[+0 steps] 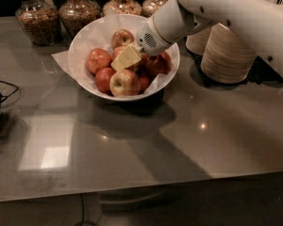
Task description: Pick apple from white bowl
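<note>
Dim; table (42, 149) glare btm-left; gripper (126, 58) in white bowl (79, 51)

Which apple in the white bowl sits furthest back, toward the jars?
The yellow-red apple against the back wall of the white bowl, just beyond the gripper, which hangs low over the pile's middle. Every other apple lies nearer the front.

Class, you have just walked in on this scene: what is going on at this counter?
A white robot arm reaches into the white bowl. Its gripper is down at the middle of the pile of apples. No apple is lifted out yet; all lie in the bowl. The bowl stands on a grey counter, with jars behind it and stacked beige bowls beside it.
</note>
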`<state>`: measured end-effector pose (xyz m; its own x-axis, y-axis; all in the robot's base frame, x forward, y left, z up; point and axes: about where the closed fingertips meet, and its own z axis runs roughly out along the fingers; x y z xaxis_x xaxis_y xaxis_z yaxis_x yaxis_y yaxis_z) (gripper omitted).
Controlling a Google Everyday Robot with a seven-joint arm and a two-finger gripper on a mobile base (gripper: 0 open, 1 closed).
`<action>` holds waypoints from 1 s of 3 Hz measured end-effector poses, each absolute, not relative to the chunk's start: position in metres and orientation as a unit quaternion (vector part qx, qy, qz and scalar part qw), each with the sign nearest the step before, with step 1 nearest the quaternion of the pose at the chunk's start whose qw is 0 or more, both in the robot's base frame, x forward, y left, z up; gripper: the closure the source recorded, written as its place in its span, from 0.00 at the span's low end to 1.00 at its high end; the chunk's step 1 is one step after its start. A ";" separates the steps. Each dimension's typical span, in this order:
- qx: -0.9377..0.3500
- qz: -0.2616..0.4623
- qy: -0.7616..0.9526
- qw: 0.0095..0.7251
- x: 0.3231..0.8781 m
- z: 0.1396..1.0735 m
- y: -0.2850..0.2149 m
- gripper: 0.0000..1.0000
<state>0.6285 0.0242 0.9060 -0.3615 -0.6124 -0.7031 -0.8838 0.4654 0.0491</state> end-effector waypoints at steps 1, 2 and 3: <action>-0.470 0.216 0.796 0.314 0.628 0.906 0.024 1.00; -0.470 0.216 0.796 0.314 0.628 0.906 0.024 1.00; -0.478 0.239 0.784 0.316 0.624 0.914 0.026 1.00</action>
